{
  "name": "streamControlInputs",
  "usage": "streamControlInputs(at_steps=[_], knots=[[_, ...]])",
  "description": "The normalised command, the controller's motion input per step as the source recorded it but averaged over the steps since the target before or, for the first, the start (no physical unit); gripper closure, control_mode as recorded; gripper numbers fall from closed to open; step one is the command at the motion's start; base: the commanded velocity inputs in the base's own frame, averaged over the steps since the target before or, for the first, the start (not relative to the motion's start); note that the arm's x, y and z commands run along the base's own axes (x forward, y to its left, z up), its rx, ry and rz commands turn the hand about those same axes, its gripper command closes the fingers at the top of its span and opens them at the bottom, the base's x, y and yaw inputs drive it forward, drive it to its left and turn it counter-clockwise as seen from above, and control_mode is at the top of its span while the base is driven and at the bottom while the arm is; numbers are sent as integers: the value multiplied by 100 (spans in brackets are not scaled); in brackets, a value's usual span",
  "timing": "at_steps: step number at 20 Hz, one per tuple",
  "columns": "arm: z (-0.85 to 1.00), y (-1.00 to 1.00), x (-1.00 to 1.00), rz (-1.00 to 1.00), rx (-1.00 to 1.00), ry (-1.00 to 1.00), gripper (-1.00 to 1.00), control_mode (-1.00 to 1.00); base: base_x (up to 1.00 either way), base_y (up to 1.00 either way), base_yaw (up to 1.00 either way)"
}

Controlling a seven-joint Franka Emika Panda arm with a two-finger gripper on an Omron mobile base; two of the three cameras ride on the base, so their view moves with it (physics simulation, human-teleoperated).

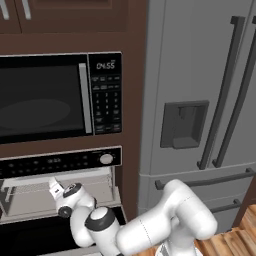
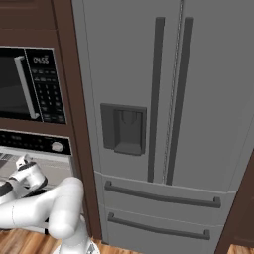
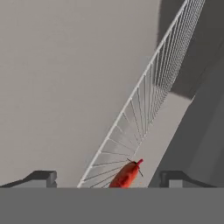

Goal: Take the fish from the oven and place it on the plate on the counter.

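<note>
The oven (image 1: 60, 162) has its door folded down, and my arm (image 1: 150, 227) reaches into the cavity (image 1: 30, 197). In the hand view the small red-orange fish (image 3: 127, 175) lies on the wire rack (image 3: 144, 100), low in the frame. My gripper (image 3: 108, 178) is open. The fish sits between the two fingertips (image 3: 41, 177), nearer the right one, and both stand well apart from it. The plate and the counter are out of view.
A black microwave (image 1: 45, 95) with a keypad sits above the oven. A tall grey fridge (image 2: 163, 114) with long bar handles stands to the right, past a brown cabinet post (image 1: 131, 125). The oven's grey inner walls (image 3: 65, 78) close around the rack. The floor (image 1: 230, 242) is wooden.
</note>
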Motion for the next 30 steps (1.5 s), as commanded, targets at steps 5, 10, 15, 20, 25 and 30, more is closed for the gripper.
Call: streamControlInputs(at_steps=[5, 10, 15, 20, 25, 30], knots=[[-17, 10, 6, -2, 0, -47, -100, -100, 0, 0, 0], [-17, 0, 0, -11, -19, -5, -100, -100, 0, 0, 0], [-19, -1, -5, -4, -9, 0, -100, -100, 0, 0, 0], [-80, -29, -38, 0, -24, 0, -100, -100, 0, 0, 0], [-47, -3, 15, 2, -7, -7, -100, -100, 0, 0, 0], [-47, 1, 0, 0, -38, -8, -100, -100, 0, 0, 0]])
